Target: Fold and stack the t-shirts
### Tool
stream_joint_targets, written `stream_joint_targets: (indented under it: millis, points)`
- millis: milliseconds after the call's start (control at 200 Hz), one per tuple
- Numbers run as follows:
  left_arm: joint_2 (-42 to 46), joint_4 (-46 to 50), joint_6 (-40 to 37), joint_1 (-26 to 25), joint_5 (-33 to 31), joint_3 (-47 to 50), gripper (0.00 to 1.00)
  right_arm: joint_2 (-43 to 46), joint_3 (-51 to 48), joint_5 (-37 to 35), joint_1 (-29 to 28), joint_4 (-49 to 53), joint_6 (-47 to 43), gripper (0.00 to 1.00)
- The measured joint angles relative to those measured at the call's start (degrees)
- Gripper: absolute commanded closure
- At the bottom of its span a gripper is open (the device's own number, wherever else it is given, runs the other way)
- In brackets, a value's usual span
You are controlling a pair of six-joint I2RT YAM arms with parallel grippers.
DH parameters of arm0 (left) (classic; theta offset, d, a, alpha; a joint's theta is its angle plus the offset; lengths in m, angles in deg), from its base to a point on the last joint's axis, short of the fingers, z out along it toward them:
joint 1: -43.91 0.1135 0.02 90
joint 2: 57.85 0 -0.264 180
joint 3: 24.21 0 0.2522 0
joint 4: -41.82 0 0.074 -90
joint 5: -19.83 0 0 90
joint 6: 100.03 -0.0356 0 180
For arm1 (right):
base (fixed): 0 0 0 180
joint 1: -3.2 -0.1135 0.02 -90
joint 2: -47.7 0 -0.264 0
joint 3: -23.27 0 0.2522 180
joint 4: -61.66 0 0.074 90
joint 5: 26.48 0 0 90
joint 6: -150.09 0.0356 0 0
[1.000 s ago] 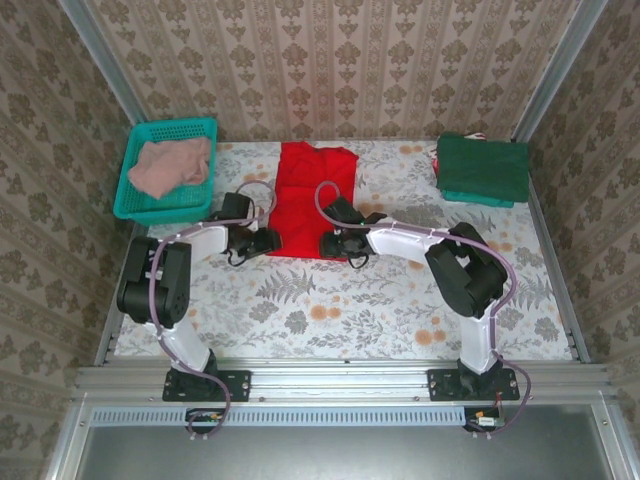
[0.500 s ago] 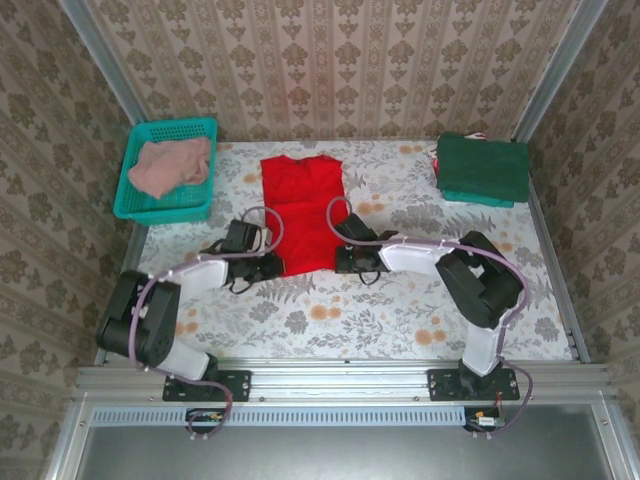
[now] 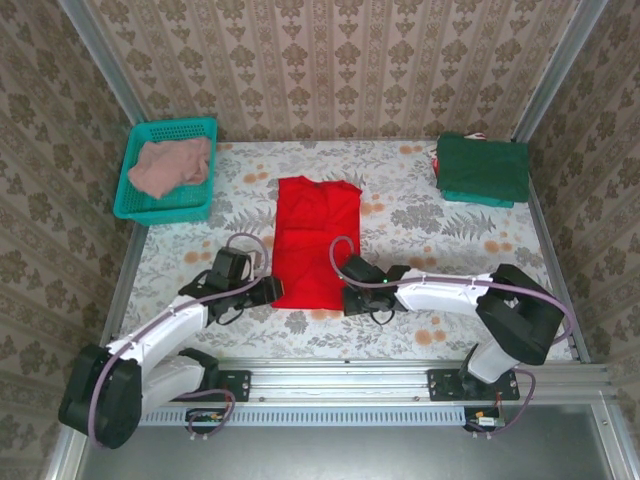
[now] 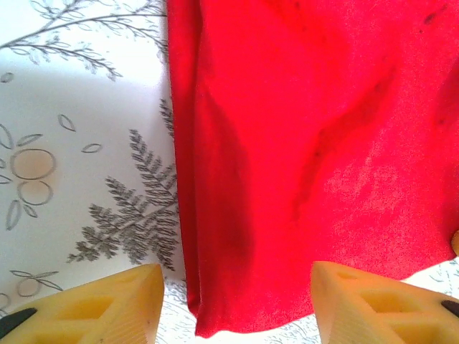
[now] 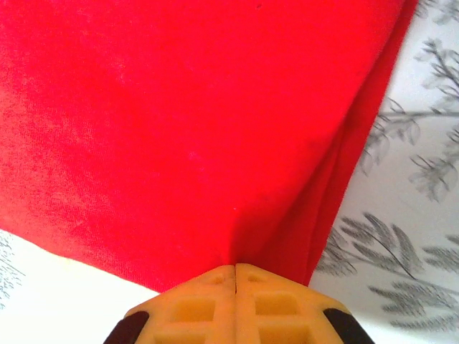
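Nearer on table point(image 3: 450, 262), red t-shirt point(image 3: 315, 240)

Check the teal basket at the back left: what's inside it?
The basket holds one crumpled pink t-shirt, heaped toward the back. Bare mesh floor shows in front of it. Anything lying under the shirt is covered and can't be seen.

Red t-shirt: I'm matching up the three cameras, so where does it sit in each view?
Top external: the red t-shirt lies lengthwise at the picture's centre.
Left wrist: the shirt covers the right side, near corner at bottom.
Right wrist: the shirt covers the upper left, hem at bottom.
Shared landmark: the fern-print tablecloth beside its near hem.
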Motion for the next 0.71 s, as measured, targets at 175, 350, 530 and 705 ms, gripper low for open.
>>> stream_joint_targets:
  millis: [175, 350, 530, 705]
  points:
    - [-5.5, 1.9, -1.4, -0.5, -1.2, -5.2, 0.57, 2.9, 0.0, -2.6, 0.5, 3.1, 0.2, 0.78]
    - [-11.7, 1.5, -2.4, -1.3, -1.0, -7.3, 0.69, 2.6, 1.9, -3.8, 3.1, 4.3, -0.2, 0.66]
    - [-12.2, 1.8, -2.7, -2.1, -1.0, -7.3, 0.85, -0.9, 4.5, -4.1, 5.7, 3.0, -1.3, 0.63]
    - [-11.4, 2.5, -3.1, -2.1, -1.0, -7.3, 0.98, -4.2, 4.7, -4.1, 6.4, 2.3, -1.3, 0.62]
